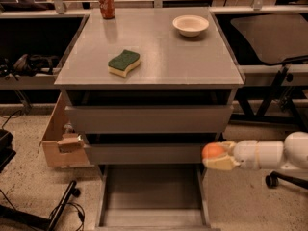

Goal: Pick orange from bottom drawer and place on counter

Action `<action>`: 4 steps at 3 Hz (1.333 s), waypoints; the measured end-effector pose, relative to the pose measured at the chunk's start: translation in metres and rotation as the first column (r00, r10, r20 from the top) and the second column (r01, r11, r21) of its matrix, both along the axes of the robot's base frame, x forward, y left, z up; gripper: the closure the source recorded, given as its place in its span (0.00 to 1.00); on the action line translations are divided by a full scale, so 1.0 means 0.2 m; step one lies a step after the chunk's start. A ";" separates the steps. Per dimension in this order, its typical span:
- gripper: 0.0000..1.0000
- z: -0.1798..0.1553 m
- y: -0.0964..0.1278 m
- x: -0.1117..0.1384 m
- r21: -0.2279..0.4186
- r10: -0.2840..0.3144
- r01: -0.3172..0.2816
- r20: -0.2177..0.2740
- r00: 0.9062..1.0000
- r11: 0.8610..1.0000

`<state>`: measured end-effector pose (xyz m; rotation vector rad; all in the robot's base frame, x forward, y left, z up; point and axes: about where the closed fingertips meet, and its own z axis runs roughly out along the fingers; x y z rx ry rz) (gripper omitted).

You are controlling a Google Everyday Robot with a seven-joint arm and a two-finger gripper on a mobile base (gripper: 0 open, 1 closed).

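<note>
The orange (212, 151) is small and round, held between the pale fingers of my gripper (217, 156). My gripper is shut on it, to the right of the cabinet at the height of the middle drawer, above the right edge of the open bottom drawer (151, 194). The white arm reaches in from the right. The bottom drawer is pulled out and its flat grey floor shows bare. The grey counter (163, 57) is the cabinet's top, well above the gripper.
On the counter are a green and yellow sponge (124, 63), a white bowl (190, 25) and a red soda can (106, 3). A cardboard box (60, 138) stands left of the cabinet. An office chair (279, 37) and its wheeled base are to the right.
</note>
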<state>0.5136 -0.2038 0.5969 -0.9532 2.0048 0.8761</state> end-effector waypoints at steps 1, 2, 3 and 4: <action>1.00 0.49 -0.12 0.17 0.025 -0.045 0.044 0.066 0.997 0.999; 1.00 0.87 -0.17 0.29 0.067 -0.111 0.103 0.137 0.984 0.992; 1.00 1.14 -0.13 0.42 0.119 -0.197 0.175 0.202 0.959 0.977; 1.00 1.37 -0.10 0.50 0.161 -0.285 0.248 0.275 0.918 0.955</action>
